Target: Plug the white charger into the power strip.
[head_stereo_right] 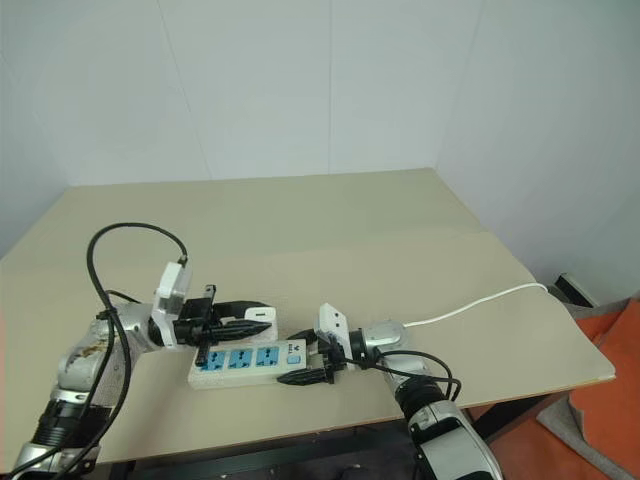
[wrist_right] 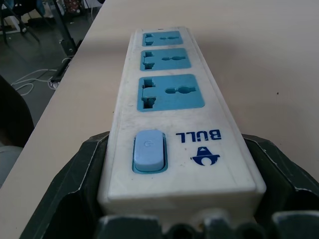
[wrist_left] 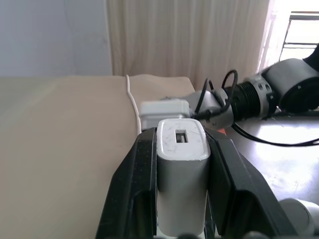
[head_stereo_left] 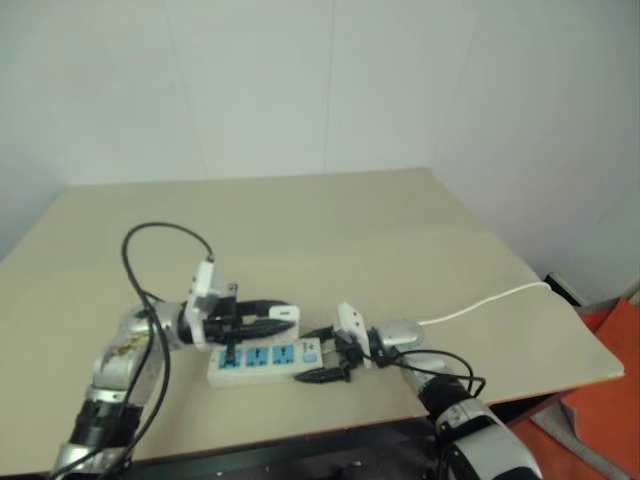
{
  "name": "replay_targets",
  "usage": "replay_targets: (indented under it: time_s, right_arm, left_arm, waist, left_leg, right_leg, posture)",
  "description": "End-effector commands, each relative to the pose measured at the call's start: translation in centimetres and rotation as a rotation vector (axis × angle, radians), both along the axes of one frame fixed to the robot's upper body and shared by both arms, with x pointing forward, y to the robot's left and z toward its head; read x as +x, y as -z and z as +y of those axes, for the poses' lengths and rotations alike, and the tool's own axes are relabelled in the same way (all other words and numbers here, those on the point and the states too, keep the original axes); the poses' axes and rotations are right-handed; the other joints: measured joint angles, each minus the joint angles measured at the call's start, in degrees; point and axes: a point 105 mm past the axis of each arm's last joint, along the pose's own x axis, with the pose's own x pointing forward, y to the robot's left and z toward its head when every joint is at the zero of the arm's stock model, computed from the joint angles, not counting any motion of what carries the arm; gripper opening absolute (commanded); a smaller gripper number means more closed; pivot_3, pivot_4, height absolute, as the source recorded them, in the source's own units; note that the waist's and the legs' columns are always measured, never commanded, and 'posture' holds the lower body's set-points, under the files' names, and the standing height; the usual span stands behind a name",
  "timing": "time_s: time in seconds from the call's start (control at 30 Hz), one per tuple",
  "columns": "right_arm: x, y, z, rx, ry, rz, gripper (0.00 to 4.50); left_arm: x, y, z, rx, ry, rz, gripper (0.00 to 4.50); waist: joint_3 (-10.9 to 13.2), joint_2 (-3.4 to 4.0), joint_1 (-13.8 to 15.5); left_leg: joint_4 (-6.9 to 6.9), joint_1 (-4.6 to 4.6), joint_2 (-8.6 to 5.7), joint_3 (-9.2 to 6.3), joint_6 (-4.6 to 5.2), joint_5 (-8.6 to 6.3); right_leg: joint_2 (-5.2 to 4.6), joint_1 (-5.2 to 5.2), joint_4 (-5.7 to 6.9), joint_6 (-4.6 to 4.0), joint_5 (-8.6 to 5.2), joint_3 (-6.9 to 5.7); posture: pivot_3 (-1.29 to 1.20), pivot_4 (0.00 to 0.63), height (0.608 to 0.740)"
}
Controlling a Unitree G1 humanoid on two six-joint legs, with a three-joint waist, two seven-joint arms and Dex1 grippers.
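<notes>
Gripped at its switch end by the right gripper (head_stereo_right: 312, 362), the power strip (wrist_right: 172, 107) lies flat on the beige surface (head_stereo_right: 330, 230); well above its blue sockets, the left gripper (head_stereo_right: 240, 320) has its jaws clamped on the white charger (wrist_left: 181, 167).

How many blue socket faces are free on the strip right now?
3, in a row along the power strip: one next to the switch, one in the middle, one at the far end. All empty; none looks hidden.
</notes>
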Motion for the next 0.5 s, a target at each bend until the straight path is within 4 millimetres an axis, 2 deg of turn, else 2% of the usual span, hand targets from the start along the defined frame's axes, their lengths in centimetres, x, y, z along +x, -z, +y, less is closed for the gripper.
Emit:
replay_targets:
  time_s: [0.03,0.27,0.5]
  right_arm:
    - [-1.1,1.8,0.0,-0.066,-0.036,0.05,3.42]
    - [-1.3,1.9,0.0,-0.066,-0.039,0.054,3.42]
    - [-1.4,1.9,0.0,-0.066,-0.039,0.054,3.42]
  left_arm:
    - [-0.2,0.3,0.1,0.008,0.019,-0.038,1.01]
    - [-0.3,1.5,0.1,0.01,0.028,-0.041,1.01]
    - [-0.4,1.9,0.1,0.005,0.023,-0.036,1.01]
  waist:
    - [0.0,0.0,0.0]
    - [0.0,0.0,0.04]
    - [0.0,0.0,0.05]
  left_leg:
    - [-0.01,0.0,0.0,0.0,0.0,0.0]
    - [-0.13,-0.01,0.0,0.01,0.0,0.0]
    - [-0.37,0.01,0.0,0.02,0.0,0.0]
  right_leg:
    - [0.0,0.0,0.0,0.0,0.0,0.0]
    - [0.0,-0.04,-0.07,-0.01,-0.01,0.02]
    - [0.0,-0.05,-0.23,-0.01,-0.01,0.02]
  posture:
    - [0.0,0.15,0.74]
    - [0.0,0.15,0.74]
    - [0.0,0.15,0.74]
